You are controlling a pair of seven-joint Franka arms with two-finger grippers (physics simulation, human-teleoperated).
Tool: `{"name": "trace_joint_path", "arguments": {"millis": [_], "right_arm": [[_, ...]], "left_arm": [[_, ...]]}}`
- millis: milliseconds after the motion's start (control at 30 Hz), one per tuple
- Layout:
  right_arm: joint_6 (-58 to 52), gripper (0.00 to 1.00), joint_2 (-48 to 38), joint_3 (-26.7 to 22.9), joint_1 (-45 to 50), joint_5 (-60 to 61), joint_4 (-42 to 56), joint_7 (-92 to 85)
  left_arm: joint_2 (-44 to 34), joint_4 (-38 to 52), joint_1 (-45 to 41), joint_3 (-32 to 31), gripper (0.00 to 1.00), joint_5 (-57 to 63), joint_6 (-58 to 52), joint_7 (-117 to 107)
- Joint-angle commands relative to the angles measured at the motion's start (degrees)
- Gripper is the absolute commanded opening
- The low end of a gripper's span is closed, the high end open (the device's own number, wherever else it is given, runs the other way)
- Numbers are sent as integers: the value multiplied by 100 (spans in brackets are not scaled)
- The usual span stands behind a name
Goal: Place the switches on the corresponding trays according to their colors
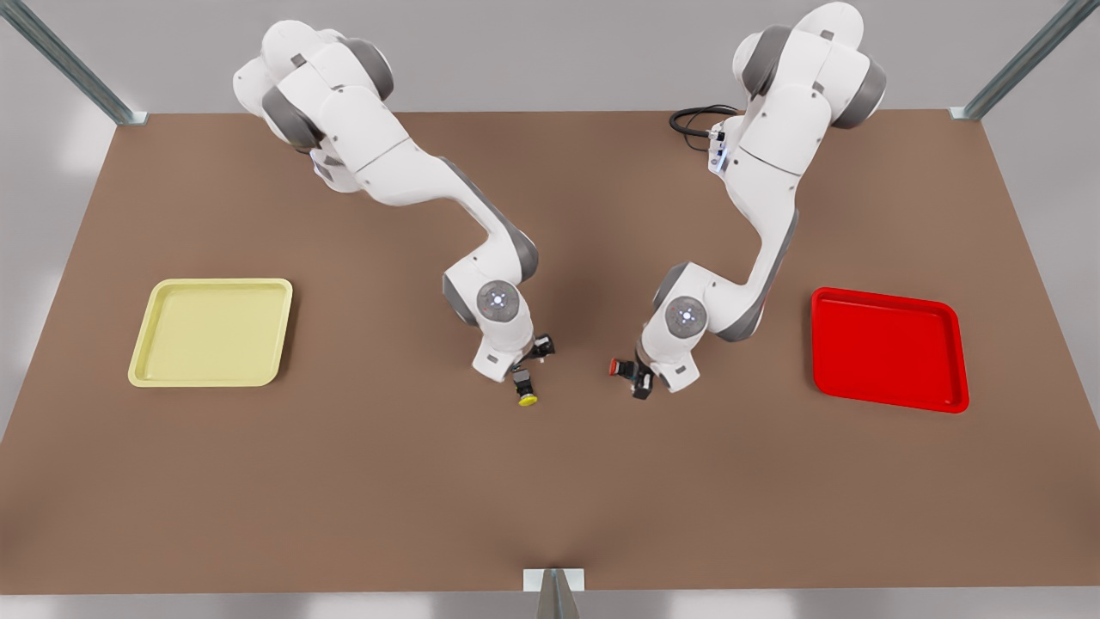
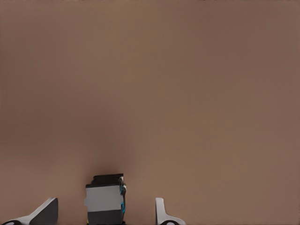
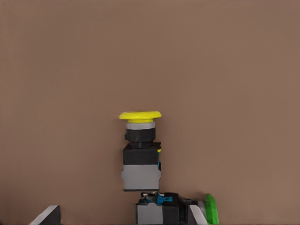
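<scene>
The right tool [image 3: 122, 216] stands wide open low over the counter [image 1: 550, 499]. The yellow switch [image 3: 140, 154] is just ahead of it, and a green switch [image 3: 161, 213] lies between its fingers, so it should probably move forward and close on the yellow one's grey block, not the green. The left tool [image 2: 103, 216], also wide, straddles the body of the red switch [image 1: 620, 369] and should centre before closing. The yellow tray [image 1: 210, 331] and red tray [image 1: 885, 348] lie well apart.

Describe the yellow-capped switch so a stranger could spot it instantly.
On the brown table, look by the white arm at the front view's left. Just ahead of its open right gripper lies a small grey-black switch; its round yellow cap sets it apart from the green-capped switch and red-capped switch.
</scene>
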Motion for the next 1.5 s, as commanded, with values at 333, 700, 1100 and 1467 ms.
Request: {"name": "trace_joint_path", "arguments": {"millis": [333, 700, 1100, 1467], "right_arm": [[703, 100, 277, 36, -230, -110, -23, -95], [712, 100, 646, 10, -230, -14, 258, -113], [659, 78, 638, 10, -221, -84, 205, -130], [659, 66, 655, 10, -186, -93, 205, -130]], "left_arm": [[252, 19, -10, -2, 100, -28, 171, -26], [261, 71, -72, -37, 60, -72, 250, -79], [261, 71, -80, -63, 54, -72, 259, -79], [340, 71, -124, -72, 53, -81, 390, -88]]}}
